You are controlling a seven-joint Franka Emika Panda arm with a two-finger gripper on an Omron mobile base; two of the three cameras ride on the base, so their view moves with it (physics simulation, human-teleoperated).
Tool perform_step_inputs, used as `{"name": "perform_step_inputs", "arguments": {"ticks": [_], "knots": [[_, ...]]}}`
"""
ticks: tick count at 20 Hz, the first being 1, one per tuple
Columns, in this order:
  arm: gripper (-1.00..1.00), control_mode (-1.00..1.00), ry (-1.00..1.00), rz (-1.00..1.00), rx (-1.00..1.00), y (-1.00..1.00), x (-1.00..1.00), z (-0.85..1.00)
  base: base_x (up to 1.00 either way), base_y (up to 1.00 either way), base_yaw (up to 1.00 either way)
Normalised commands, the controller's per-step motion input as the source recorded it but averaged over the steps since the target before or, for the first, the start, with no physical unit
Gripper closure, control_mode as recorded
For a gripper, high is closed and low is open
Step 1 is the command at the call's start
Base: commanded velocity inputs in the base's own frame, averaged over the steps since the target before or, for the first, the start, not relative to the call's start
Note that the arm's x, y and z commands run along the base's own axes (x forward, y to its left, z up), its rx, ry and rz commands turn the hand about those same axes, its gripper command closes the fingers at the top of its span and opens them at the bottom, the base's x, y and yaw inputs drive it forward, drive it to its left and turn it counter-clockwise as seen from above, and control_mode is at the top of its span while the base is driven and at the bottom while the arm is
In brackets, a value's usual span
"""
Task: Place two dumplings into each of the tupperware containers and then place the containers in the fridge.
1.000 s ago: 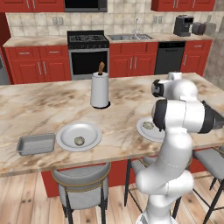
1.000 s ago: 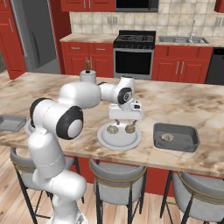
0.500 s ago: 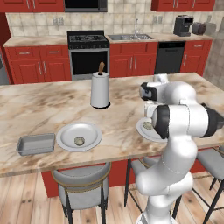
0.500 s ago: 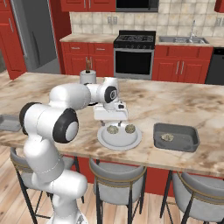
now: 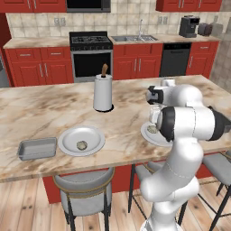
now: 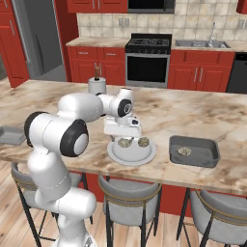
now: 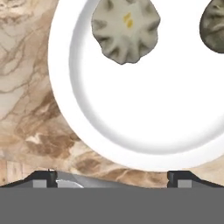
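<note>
Over the white plate (image 6: 131, 153) near the right end of the marble surface (image 6: 193, 113), the claw (image 6: 123, 132) hung low, having swung in from farther right across the last second, from a spot nearer the grey tupperware container (image 6: 193, 150) to one above the plate's left half. That container already held one dumpling (image 6: 185, 151), so the shift read as a return trip for the second piece, though that is a judgement from how things lay. Two dumplings remained on the plate: a pale one (image 7: 125, 29) and a darker one (image 7: 215, 24), side by side but apart. In the hand view the claw's two fingertips (image 7: 43, 178) stood well apart at the bottom edge with nothing between them, so it was spread wide and empty. The pale dumpling sat beyond the tips, roughly centred between them but toward the plate's far side, and the darker one lay off to the right; the claw probably needed to reach forward and descend before closing. Far to the left on the same surface, a second plate (image 5: 82, 140) carried a single dumpling (image 5: 81, 145), with the other tupperware container (image 5: 38, 148) just beside it; that tray was empty. A paper towel roll (image 5: 103, 92) stood upright between the two plates, farther back.
</note>
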Motion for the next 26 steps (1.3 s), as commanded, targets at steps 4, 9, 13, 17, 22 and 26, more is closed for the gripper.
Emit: {"name": "perform_step_inputs", "arguments": {"ticks": [4,9,13,17,22,26], "knots": [[-1.00,-1.00,0.00,0.04,0.02,0.12,0.21,-0.32,0.00,0.00,0.00],[-1.00,-1.00,0.00,0.02,0.01,0.24,0.25,-0.51,0.00,0.00,0.00],[-1.00,-1.00,-0.04,0.00,0.05,0.01,0.15,-0.14,0.00,0.00,0.00],[-1.00,-1.00,-0.17,0.01,0.08,0.00,0.22,-0.01,0.00,0.00,0.00],[-1.00,-1.00,-0.18,0.02,0.06,0.00,0.20,-0.11,0.00,0.00,0.00],[-1.00,-1.00,-0.10,0.00,0.01,-0.02,0.02,-0.33,0.00,0.00,0.00]]}}
